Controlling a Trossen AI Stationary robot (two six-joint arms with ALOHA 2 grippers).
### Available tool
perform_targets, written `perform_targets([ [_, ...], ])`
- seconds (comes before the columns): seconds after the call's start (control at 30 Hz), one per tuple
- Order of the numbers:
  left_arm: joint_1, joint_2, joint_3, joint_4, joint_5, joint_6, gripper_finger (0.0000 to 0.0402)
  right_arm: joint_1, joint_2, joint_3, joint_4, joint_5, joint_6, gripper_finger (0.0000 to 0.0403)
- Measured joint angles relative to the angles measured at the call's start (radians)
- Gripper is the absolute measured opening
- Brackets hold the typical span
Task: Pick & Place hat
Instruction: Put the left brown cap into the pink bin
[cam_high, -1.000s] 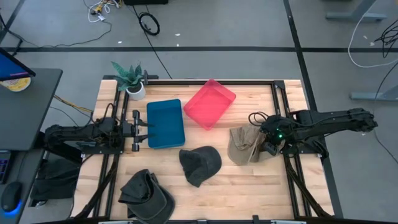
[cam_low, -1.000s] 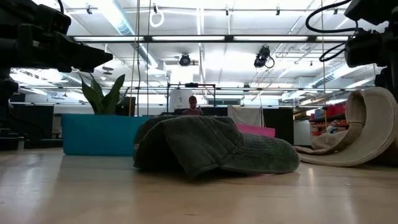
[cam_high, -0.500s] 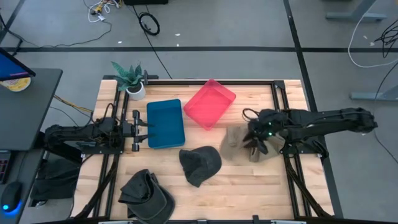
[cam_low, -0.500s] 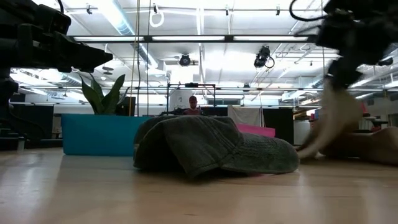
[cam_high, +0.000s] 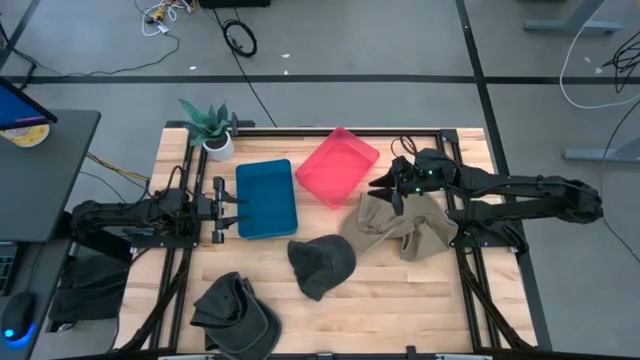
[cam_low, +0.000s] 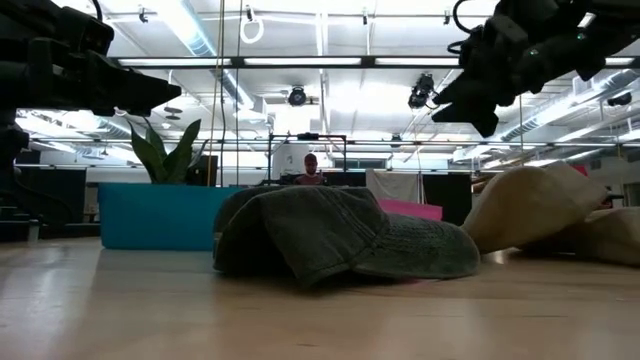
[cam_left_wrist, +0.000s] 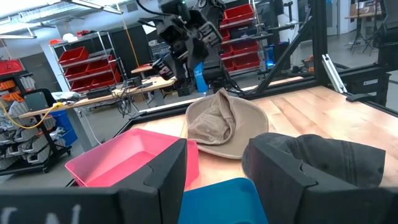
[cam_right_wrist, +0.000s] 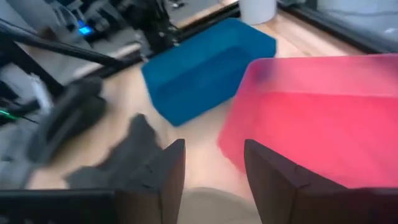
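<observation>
**Tan hat on the table, right end effector empty above it**

Nearest the table's (cam_high: 400, 295) front edge, a black hat (cam_high: 235, 308) sits at the front-left corner. A dark green hat (cam_high: 322, 265) lies just behind it, towards the middle. Neither is being worked.

The tan hat (cam_high: 395, 225) lies crumpled on the wood towards the right edge, its near side close to the dark green hat and its far side just short of the pink bin (cam_high: 337, 165).

The right end effector (cam_high: 388, 186) hangs in the air above the hat's far side, next to the pink bin's right corner. Its fingers are partly open with nothing between them, so the hat is not gripped.

The step in hand looks like taking hold of this hat. To do it well, the end effector should drop straight onto a raised fold of the crown, where the cloth stands up enough to pinch. It should close fully before lifting, since floppy fabric can slip or trail. The lift needs to carry the hanging brim over the bin's wall.

The left end effector (cam_high: 232, 208) waits with its fingers parted at the left side, just beside the blue bin (cam_high: 267, 198). A potted plant (cam_high: 210, 125) stands at the far-left corner.
</observation>
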Motion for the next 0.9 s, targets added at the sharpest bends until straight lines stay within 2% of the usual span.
perform_targets([
  [0.13,0.000,0.000,0.000,0.000,0.000,0.000,0.0177,-0.012,-0.011,0.000,0.016,-0.162,0.053,0.0169],
  [0.23,0.000,0.000,0.000,0.000,0.000,0.000,0.0177,-0.010,-0.011,0.000,0.018,-0.216,0.062,0.0169],
  [0.53,0.000,0.000,0.000,0.000,0.000,0.000,0.0177,0.048,-0.004,0.000,-0.076,-0.214,0.050,0.0169],
  [0.67,0.000,0.000,0.000,0.000,0.000,0.000,0.0177,0.123,-0.003,0.000,-0.134,-0.209,-0.103,0.0169],
  [0.9,0.000,0.000,0.000,0.000,0.000,0.000,0.0177,0.278,-0.003,0.001,-0.120,-0.054,-0.286,0.0169],
])
